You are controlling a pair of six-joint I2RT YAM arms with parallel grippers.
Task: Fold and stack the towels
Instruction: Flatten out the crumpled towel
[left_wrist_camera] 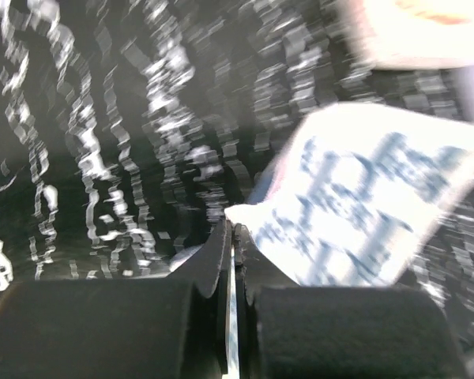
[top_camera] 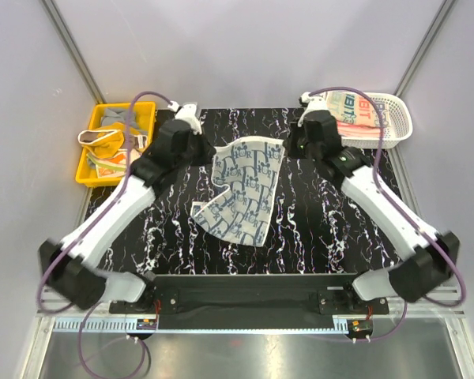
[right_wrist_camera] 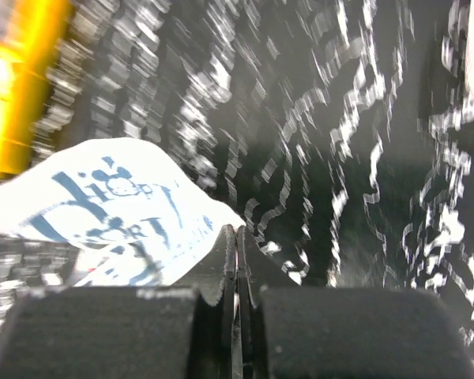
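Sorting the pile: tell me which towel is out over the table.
The blue-printed towel, held up by both grippers over the black table; the lettered towel and pink towel lie piled in the white basket at far right.

Left arm (top_camera: 114,213) and right arm (top_camera: 379,197): white link shells, black joint housings. Purple cable (top_camera: 148,94) loops along each. Left gripper (left_wrist_camera: 231,233) and right gripper (right_wrist_camera: 237,233) matte black.
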